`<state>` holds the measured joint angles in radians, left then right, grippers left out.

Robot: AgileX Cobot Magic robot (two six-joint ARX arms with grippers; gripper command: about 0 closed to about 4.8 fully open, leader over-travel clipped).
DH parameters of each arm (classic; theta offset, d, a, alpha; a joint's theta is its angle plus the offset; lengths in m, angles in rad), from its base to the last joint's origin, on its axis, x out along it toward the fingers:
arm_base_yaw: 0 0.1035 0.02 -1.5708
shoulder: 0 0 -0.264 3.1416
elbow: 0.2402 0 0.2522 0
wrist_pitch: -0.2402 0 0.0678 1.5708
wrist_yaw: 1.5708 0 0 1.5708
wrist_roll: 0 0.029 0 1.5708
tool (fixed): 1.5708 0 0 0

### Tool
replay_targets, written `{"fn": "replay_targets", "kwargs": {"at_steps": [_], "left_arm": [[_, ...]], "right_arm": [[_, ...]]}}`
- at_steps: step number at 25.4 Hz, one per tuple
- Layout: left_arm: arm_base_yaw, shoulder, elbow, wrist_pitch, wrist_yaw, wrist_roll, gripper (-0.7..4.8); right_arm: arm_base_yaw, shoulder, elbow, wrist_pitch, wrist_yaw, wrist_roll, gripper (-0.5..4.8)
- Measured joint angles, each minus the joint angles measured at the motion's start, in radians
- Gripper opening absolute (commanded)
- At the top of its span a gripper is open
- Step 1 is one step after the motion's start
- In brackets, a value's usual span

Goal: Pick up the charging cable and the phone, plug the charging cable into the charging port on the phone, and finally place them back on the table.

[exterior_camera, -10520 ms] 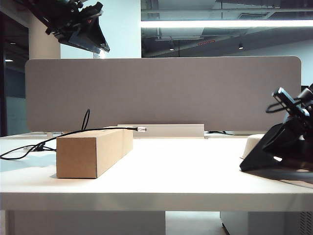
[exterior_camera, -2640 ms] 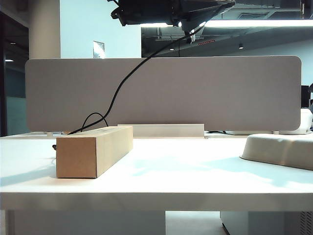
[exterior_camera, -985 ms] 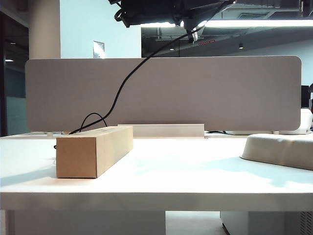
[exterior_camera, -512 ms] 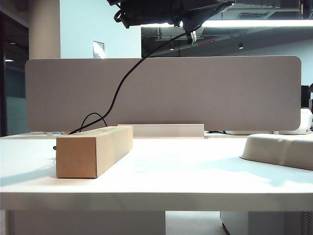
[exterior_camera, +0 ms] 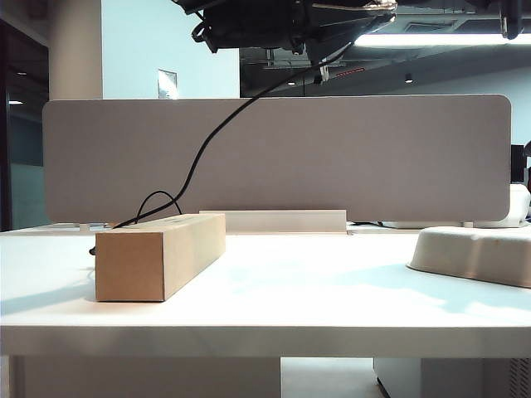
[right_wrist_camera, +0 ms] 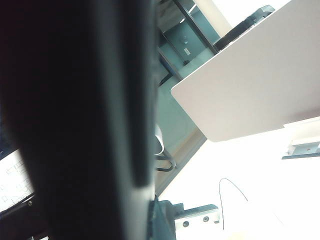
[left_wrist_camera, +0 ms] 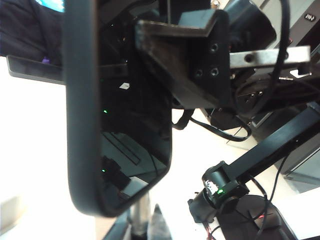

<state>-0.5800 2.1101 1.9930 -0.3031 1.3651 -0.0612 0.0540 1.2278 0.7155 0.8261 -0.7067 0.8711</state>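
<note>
Both hands meet in a dark cluster high above the table. The black glossy phone fills the left wrist view, with the right hand's black body behind it. Up close in the right wrist view the phone is a dark slab, with my right gripper shut on it. My left gripper is shut on the silver plug of the charging cable, just under the phone's short edge. The charging port is hidden. The cord hangs down behind the box.
A cardboard box lies on the left of the table. An off-white tray sits at the right edge. The grey divider panel closes off the back. A robot arm base stands below the phone.
The cluster of hands has shifted slightly at the top of the picture. The small pale piece of the hand that hung below it half a second ago still hangs there.
</note>
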Motion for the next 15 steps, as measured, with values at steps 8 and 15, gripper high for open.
{"fn": "replay_targets", "kwargs": {"at_steps": [8, 15], "left_arm": [[0.014, -0.005, 0.005, -0.069, -0.01, -0.01, 1.89], [0.04, -0.011, 0.006, -0.152, 0.06, -0.01, 1.77]], "right_arm": [[-0.043, 0.01, -0.011, -0.042, -0.043, 0.002, -0.06], [-0.11, 0.012, -0.013, -0.085, -0.029, -0.002, -0.06]]}}
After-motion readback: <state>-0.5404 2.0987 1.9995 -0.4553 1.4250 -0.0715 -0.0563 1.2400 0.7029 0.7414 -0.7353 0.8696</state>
